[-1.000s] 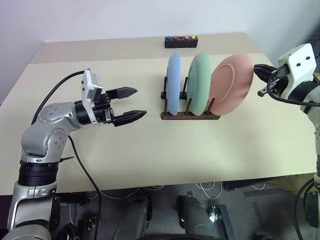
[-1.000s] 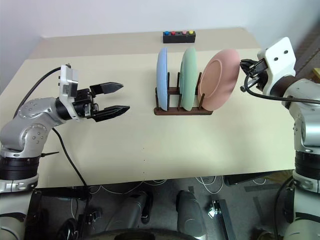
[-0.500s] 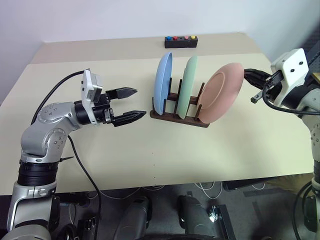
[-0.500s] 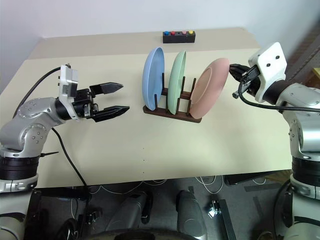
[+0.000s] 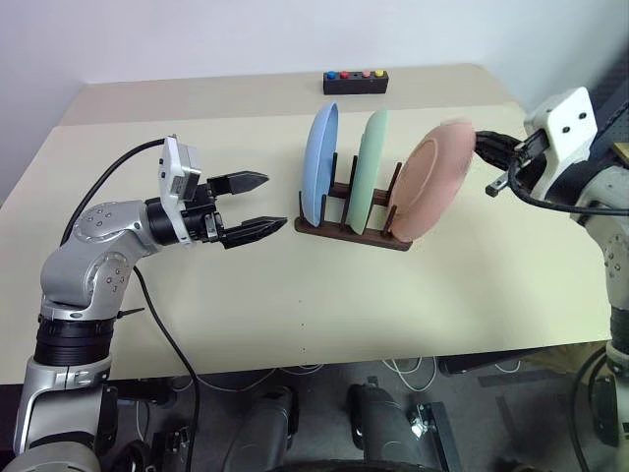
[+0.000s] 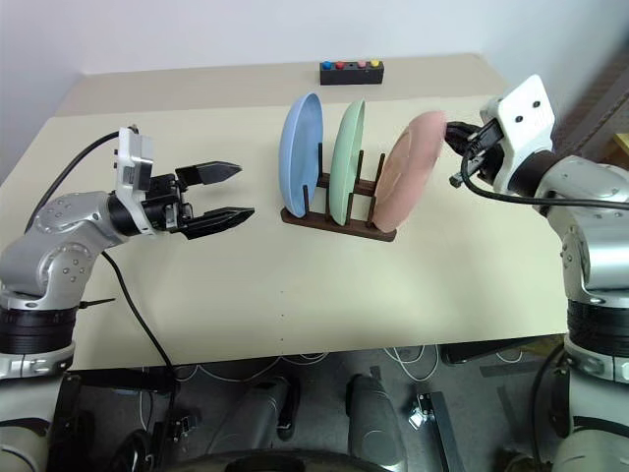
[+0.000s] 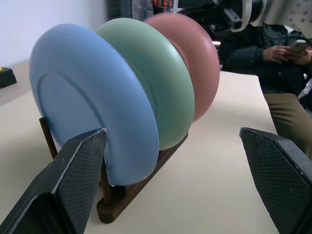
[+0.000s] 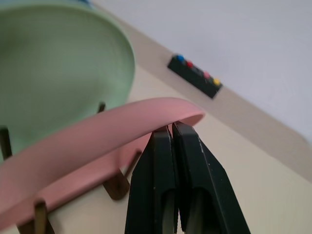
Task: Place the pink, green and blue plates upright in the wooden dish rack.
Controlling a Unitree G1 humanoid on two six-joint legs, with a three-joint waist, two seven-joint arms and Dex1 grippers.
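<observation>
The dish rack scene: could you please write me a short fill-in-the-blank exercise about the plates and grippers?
1. In the rack, the plate between the blue plate and the pink plate is ____.
2. The shut right gripper touches the rim of the ____ plate.
3. The left gripper is ____ and holds nothing.
4. The black box with coloured buttons lies ____ the rack, at the table's far edge.

Missing words: green; pink; open; behind

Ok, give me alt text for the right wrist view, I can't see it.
The right gripper, fingers shut, presses its tips against the rim of the pink plate, which stands in the wooden dish rack. Behind it stands the green plate, and farther back on the table sits a small black button box.
</observation>
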